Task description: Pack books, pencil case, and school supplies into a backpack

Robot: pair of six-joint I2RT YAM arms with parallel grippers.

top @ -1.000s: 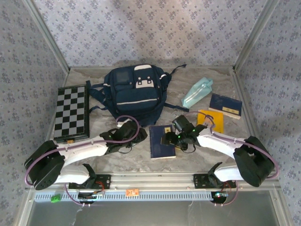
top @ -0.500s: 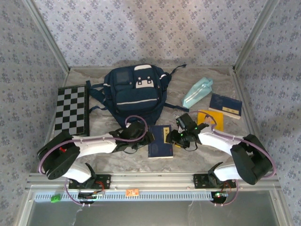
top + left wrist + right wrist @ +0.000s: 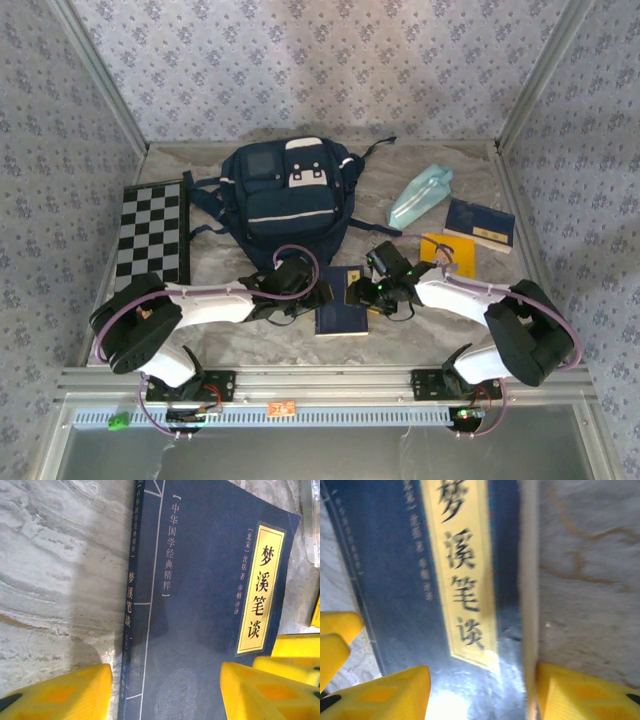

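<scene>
At 6 o'clock from the backpack (image 3: 288, 200), flat on the table (image 3: 230, 345), the navy book (image 3: 340, 312) is bracketed by both arms. The left gripper (image 3: 320, 292) is set at the book's 9 o'clock edge. Its jaws are apart with the spine between them, one finger over bare marble and one over the cover. The right gripper (image 3: 364, 294) is set likewise at the 3 o'clock edge, jaws apart, nothing clamped.

The book is judged thin, light and fairly stiff, with a glossy cover (probably slippery). A hold is best taken on a long edge, once that edge is tipped or slid clear of the table.

Compared with a second ago, the left arm has been swung in from 8 o'clock to the spine. The right gripper is little moved, and the book appears nudged a touch toward 9 o'clock.
</scene>
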